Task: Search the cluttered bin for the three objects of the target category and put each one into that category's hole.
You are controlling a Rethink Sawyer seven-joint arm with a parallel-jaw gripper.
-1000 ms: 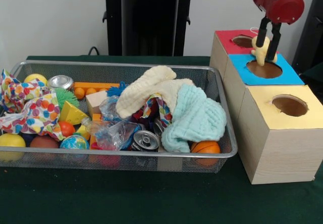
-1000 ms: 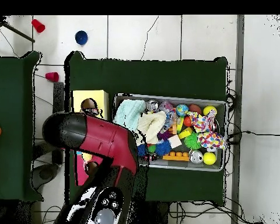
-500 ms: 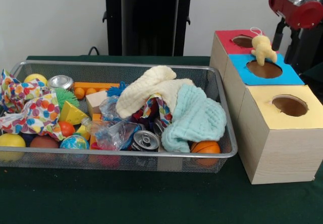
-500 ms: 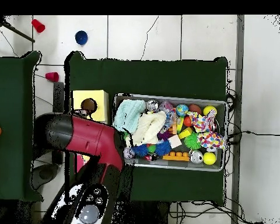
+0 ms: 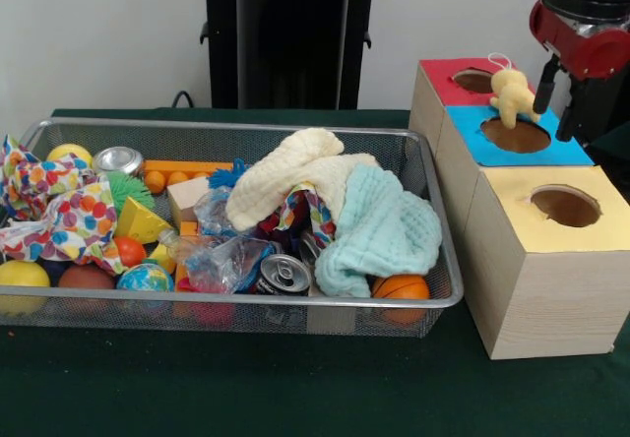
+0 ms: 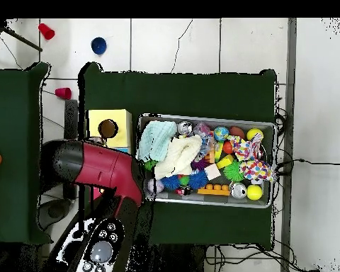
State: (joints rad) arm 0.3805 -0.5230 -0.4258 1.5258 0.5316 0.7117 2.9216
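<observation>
Moved aside from the yellow plush toy since a second ago, gripper now open and empty; left standing on the blue hole's far rim, not yet dropped inside.

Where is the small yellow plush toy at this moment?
In the front view, the yellow plush toy sits at the right, on the far rim of the blue box's hole, just left of the pincer.
</observation>
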